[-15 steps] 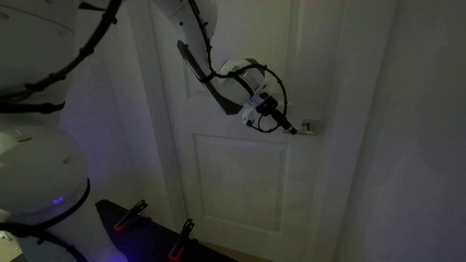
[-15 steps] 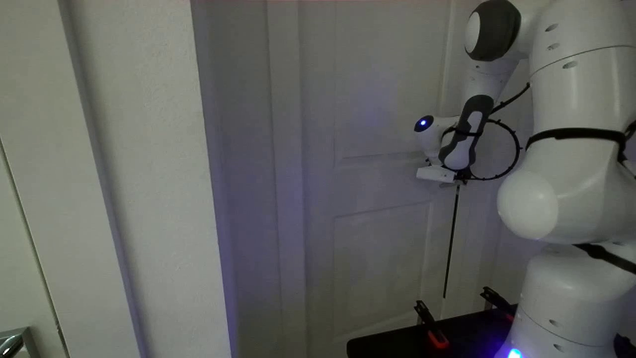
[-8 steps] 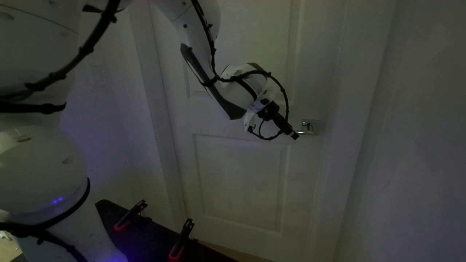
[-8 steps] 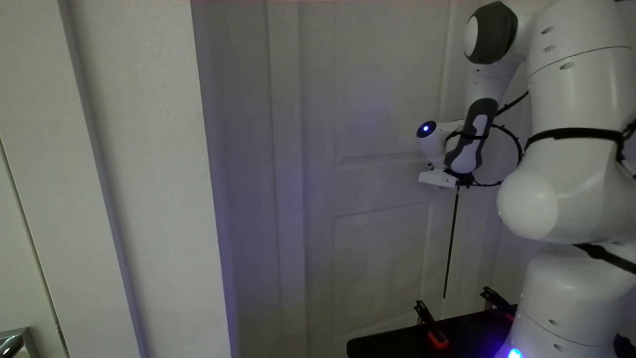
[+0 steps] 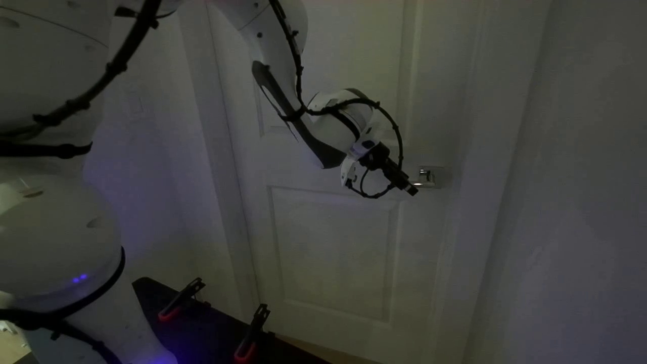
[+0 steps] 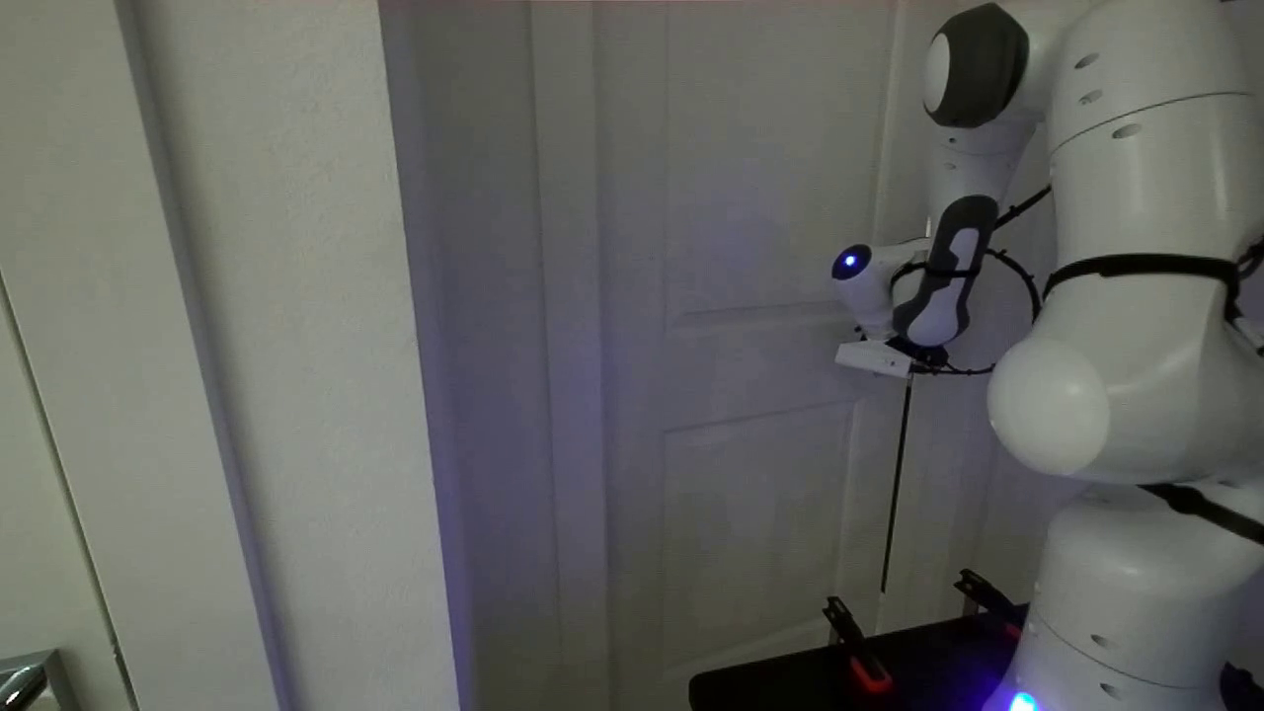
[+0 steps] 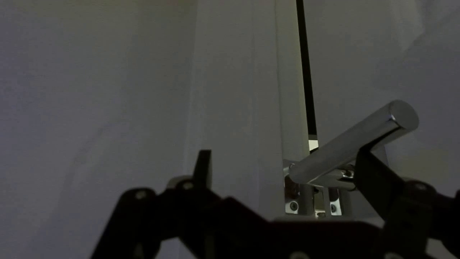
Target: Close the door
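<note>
The white panelled door (image 5: 333, 253) shows in both exterior views. A narrow dark gap (image 7: 307, 86) runs between its edge and the frame in the wrist view, and latch plates show there, so it stands slightly ajar. Its silver lever handle (image 7: 348, 147) juts toward the camera. My gripper (image 7: 285, 154) is open, fingers wide apart. The right finger (image 7: 375, 180) overlaps the lever in the picture; whether it touches, I cannot tell. The left finger (image 7: 204, 167) is over the frame side. In an exterior view the gripper (image 5: 412, 189) is just beside the handle (image 5: 427, 178); in an exterior view the arm hides it.
The door frame (image 7: 230, 90) stands left of the gap in the wrist view. A plain wall (image 5: 571, 202) rises beside the door. Below the arm is a black tabletop (image 5: 202, 328) with clamps (image 5: 252, 331). A wall corner (image 6: 306, 346) occupies the near side.
The arm and gripper have sunk a little and shifted slightly toward the handle side, more slowly in the last half second. The door shows no visible movement.
</note>
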`<state>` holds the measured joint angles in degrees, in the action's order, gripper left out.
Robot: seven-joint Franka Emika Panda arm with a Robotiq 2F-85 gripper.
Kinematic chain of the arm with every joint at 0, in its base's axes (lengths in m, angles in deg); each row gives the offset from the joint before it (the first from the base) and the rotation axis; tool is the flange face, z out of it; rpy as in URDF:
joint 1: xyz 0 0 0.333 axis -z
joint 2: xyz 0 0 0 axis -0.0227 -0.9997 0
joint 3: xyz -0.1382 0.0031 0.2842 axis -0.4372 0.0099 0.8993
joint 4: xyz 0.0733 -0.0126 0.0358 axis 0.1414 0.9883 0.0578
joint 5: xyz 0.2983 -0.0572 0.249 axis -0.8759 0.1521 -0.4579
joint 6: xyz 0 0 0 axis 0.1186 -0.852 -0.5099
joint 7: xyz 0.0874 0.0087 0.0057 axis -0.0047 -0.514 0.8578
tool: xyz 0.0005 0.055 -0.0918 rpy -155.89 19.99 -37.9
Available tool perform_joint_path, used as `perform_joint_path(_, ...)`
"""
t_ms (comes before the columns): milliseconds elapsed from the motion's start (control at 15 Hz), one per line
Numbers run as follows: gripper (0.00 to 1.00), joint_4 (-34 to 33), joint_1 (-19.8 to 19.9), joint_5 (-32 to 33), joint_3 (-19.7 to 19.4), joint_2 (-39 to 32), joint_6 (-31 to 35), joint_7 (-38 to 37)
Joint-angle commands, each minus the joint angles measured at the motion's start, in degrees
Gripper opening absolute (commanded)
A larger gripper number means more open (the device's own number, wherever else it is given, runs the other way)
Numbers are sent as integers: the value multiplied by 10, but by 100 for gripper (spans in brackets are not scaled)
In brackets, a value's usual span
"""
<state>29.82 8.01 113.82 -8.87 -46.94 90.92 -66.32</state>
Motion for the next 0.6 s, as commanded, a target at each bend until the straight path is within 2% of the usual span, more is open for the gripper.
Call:
perform_joint_path(0,100,3,3,51,-12,-11,14,-62)
perform_joint_path(267,100,-4,8,100,-18,-30,27,-131)
perform_joint_path(533,100,-7,16,96,-12,-46,42,-147)
